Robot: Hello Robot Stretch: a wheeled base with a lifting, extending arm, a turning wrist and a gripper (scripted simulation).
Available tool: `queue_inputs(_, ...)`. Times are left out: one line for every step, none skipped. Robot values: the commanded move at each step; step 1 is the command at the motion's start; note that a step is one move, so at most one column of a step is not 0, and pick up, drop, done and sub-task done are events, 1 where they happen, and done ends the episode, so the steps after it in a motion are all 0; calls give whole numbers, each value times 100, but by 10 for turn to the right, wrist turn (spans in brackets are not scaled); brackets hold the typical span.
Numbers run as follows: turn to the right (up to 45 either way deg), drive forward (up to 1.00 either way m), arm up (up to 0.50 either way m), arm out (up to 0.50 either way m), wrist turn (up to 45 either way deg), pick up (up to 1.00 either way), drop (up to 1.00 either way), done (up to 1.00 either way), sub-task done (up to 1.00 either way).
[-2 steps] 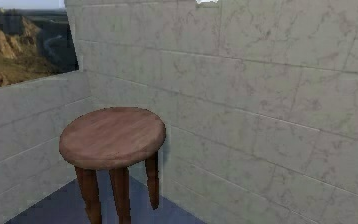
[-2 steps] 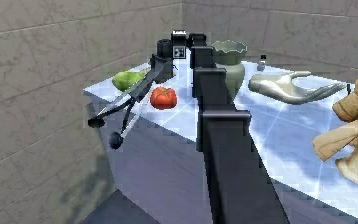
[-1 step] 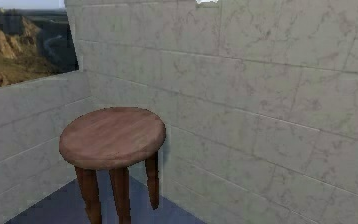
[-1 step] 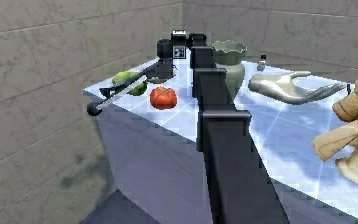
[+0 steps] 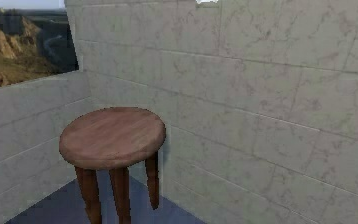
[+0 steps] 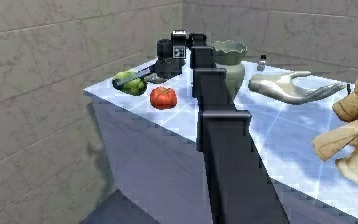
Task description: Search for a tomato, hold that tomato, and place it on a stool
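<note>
Hanging above counter [image 6: 277,125] beyond edge-side tomato [image 6: 163,97], hand [image 6: 149,72] with hold impossible to tell; stool [image 5: 112,137] in tiled corner [image 5: 84,85].

In the forward view a stool [image 5: 112,137] stands in the corner where two walls meet, with a landscape visible over the top of the left wall. In the arm side view a counter [image 6: 287,135] carries a tomato [image 6: 163,97] near its left edge, with a cluster of items [image 6: 130,82] just left and farther back. A vase [image 6: 230,60] stands far behind the arm [image 6: 222,130], and a stuffed bear [image 6: 355,130] sits near right
</note>
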Motion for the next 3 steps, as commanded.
queue_inputs(0,0,0,0,330,0,0,0,0)
queue_inputs(0,0,-12,0,0,0,0,0,0)
queue_inputs(0,0,0,0,0,100,0,0,0)
